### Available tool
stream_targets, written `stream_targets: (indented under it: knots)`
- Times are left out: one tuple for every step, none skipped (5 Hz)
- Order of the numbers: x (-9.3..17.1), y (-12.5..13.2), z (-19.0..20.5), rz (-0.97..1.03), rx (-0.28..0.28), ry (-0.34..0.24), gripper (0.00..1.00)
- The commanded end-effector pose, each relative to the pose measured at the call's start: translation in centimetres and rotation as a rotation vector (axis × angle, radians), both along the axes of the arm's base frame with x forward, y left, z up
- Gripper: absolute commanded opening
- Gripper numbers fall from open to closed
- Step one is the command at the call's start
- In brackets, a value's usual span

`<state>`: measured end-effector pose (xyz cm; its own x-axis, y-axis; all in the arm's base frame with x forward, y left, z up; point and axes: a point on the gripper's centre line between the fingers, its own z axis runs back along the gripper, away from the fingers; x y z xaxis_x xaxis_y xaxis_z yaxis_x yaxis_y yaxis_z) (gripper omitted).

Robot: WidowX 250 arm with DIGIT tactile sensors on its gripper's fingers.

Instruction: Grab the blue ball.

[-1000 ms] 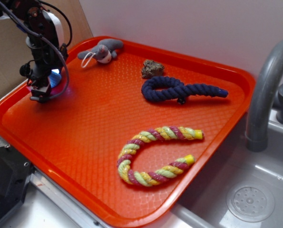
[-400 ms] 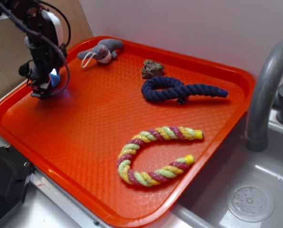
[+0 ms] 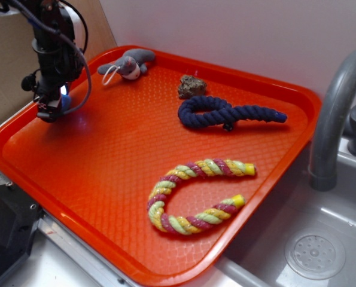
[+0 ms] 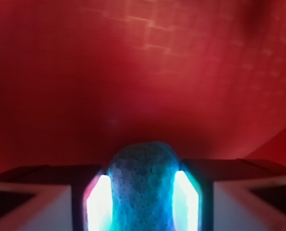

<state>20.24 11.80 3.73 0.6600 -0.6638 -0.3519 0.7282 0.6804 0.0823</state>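
1. The blue ball (image 4: 142, 187) fills the lower centre of the wrist view, clamped between the two glowing fingers (image 4: 100, 204) of the gripper (image 4: 142, 211). The speckled surface bulges above the finger pads. Only this view shows the grasp closely.
2. Behind the ball, the wrist view shows nothing but the blurred red floor of the tray (image 4: 147, 62).
3. In the exterior view, the nearest item on the orange tray (image 3: 94, 179) is the yellow, green and maroon rope toy (image 3: 192, 194), bent into a U that opens to the right.
4. Farther back lies the dark navy rope toy (image 3: 225, 113), looped at its left end.
5. Just behind it sits a small brown lump (image 3: 191, 86).
6. At the far edge of the tray lies the grey plush toy (image 3: 128, 63).
7. At the tray's left corner, the gripper (image 3: 51, 110) points downward. Only a sliver of the blue ball (image 3: 64, 101) shows at its tip here.
8. A grey faucet (image 3: 336, 113) and a sink (image 3: 309, 251) stand to the right of the tray, seen only in the exterior view.
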Motion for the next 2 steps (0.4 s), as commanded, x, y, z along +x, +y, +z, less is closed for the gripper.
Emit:
stream_targets:
  knots:
    - [-1.0,-5.7,11.0,0.437,0.047,-0.237,0.00]
    - [-1.4,-7.5,16.1,0.691,0.011,-0.321,0.00]
